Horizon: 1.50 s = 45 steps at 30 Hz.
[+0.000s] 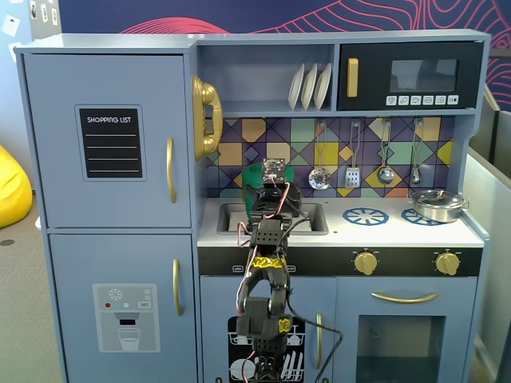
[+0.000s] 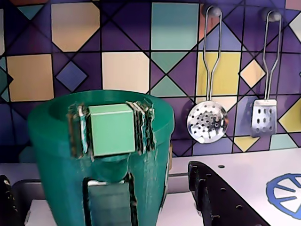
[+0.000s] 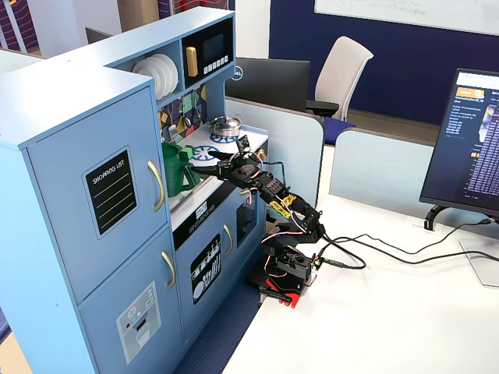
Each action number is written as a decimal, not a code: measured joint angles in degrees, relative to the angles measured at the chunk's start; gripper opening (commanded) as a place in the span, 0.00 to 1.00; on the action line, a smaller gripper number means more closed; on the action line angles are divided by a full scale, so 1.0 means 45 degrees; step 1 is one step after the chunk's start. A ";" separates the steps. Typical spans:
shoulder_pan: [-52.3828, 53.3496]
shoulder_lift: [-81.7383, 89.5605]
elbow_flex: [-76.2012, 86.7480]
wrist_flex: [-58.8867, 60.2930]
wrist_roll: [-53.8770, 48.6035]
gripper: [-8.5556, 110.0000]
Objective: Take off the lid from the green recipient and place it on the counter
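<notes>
The green recipient [image 2: 56, 155] fills the left of the wrist view, upright, with a light green cube-shaped block [image 2: 112, 129] on the side facing me. It stands at the sink in both fixed views [image 1: 252, 196] [image 3: 175, 173]. I see its top at a slant from above and cannot tell a lid apart from the body. My gripper [image 2: 99, 176] is open, with one black finger [image 2: 216, 197] to the right of the recipient and the other at the left edge, so the jaws stand either side of it without touching. The arm reaches from below the counter [image 1: 383, 233].
A silver pot [image 1: 436, 205] sits on the right burner. A blue burner ring [image 1: 366, 215] marks the counter right of the sink [image 1: 313, 217]. A skimmer [image 2: 207, 121] and a spatula [image 2: 263, 117] hang on the tiled wall behind.
</notes>
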<state>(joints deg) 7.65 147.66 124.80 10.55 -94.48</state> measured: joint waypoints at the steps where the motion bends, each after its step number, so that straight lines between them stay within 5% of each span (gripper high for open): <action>1: 0.0000 -0.0215 -0.0078 -0.0137 0.0000 0.44; 30: -0.0684 -0.4648 -0.2871 -0.2363 -0.0410 0.38; 34: -0.0703 -0.4707 -0.2891 -0.2363 -0.0527 0.29; 38: -0.0703 -0.4707 -0.2891 -0.2363 -0.0859 0.07; 45: -0.0820 -0.4707 -0.2891 -0.2363 -0.1191 0.07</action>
<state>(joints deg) 3.96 126.47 111.80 -0.09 -99.84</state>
